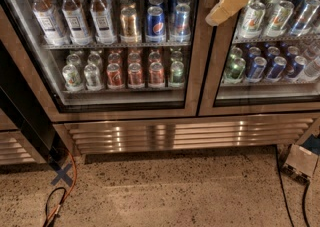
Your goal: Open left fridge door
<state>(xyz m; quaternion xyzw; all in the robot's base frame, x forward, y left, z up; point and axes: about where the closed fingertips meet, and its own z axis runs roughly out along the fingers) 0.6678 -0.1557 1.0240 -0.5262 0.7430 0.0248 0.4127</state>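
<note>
The left fridge door [194, 76] is a tall glass door in a bronze-steel frame, and it stands shut. Through its glass I see white-capped bottles [75, 16], Pepsi cans [156, 22] and red cans [135, 74]. My gripper [224, 7], tan under a white wrist, hangs at the top right. It is in front of the right door's left edge, and reaches just across the seam between the two doors. Its tip is close to the left door's right-hand frame post. The lower end of the left door's handle shows at the top, beside the gripper.
The right glass door [272, 46] shows green, blue and silver cans. A louvred steel grille [190, 133] runs below both doors. An orange cable [70, 186] lies on the speckled floor at the lower left. A dark panel [25, 116] leans at the left, and a small box [300, 163] sits at the lower right.
</note>
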